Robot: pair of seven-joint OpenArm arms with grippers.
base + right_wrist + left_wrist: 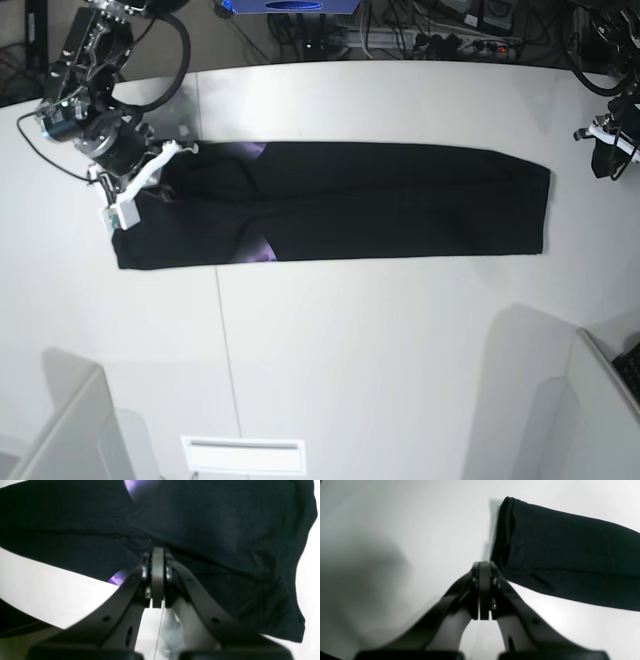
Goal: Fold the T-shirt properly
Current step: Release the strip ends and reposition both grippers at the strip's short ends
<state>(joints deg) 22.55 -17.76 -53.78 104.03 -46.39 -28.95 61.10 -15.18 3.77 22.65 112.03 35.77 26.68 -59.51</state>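
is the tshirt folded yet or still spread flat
Partly folded: the T-shirt lies as one long narrow band on the table, sides turned in, purple print barely showing. No crosswise fold yet.

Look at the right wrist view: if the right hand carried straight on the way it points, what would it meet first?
Most likely the T-shirt. The right hand looks shut, its tips right at the black cloth, which fills the view ahead. Whether they already touch or pinch it cannot be told.

The base view looks down from high up over the white table (350,330); each wrist view peers along its arm, close to the T-shirt (340,200).
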